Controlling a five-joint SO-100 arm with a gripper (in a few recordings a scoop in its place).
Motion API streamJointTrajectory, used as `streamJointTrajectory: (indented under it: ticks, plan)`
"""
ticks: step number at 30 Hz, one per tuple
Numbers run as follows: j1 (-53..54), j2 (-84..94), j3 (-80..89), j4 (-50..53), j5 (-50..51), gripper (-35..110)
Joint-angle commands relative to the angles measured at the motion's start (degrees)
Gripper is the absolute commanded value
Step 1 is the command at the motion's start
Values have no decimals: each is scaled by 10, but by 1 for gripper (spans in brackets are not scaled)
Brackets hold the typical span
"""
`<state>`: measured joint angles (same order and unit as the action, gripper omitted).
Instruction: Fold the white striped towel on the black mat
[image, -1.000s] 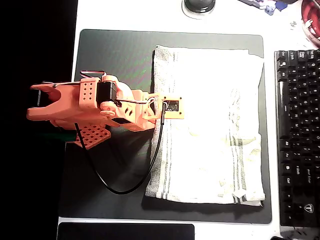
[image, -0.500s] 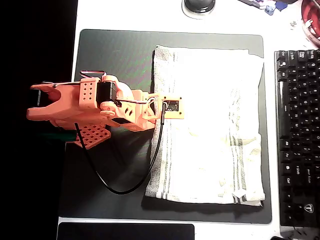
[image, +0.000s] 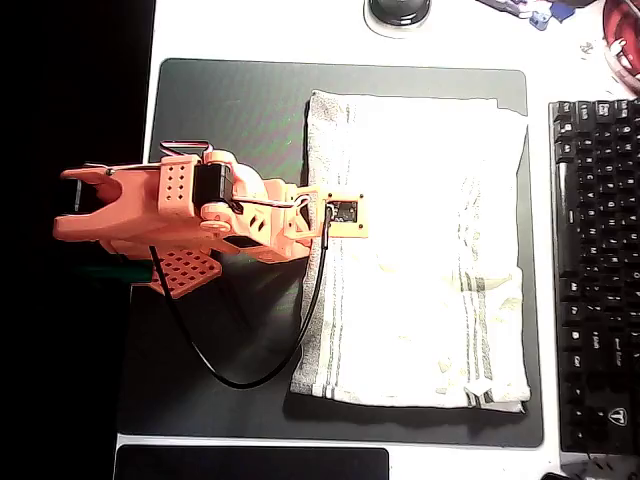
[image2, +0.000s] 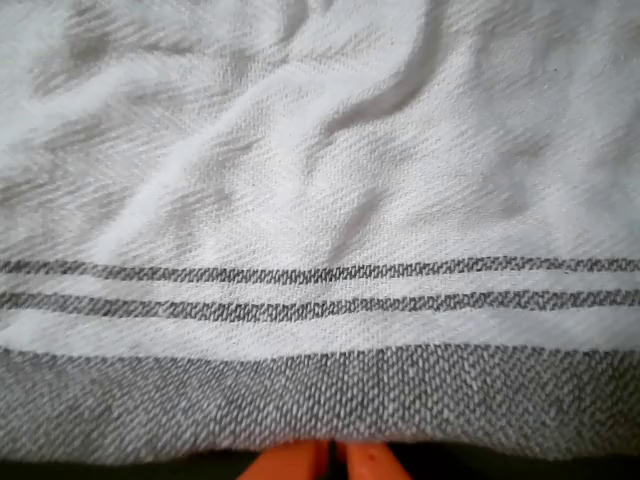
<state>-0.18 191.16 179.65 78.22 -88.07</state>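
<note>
The white striped towel (image: 430, 250) lies spread flat on the right half of the black mat (image: 230, 110), lightly wrinkled, with grey stripes running along its left and right sides. My orange arm (image: 180, 215) reaches in from the left, and its wrist sits over the towel's left edge. In the wrist view the towel (image2: 320, 180) lies close below, its grey hem and two thin stripes running across. My gripper (image2: 335, 462) shows as two orange fingertips (image2: 290, 462) pressed together just outside the hem, with no cloth seen between them.
A black keyboard (image: 595, 270) lies right of the mat. A smaller black pad (image: 250, 463) sits at the bottom edge. A round dark object (image: 398, 12) and a red item (image: 622, 45) lie along the top. The arm's black cable (image: 260, 370) loops over the mat.
</note>
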Motion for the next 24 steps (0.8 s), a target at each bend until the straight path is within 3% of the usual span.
streamJointTrajectory:
  ticks: [1, 24]
  plan:
    - [-1, 13, 12, 14, -7, 1]
    - [-12, -9, 12, 4, -13, 0]
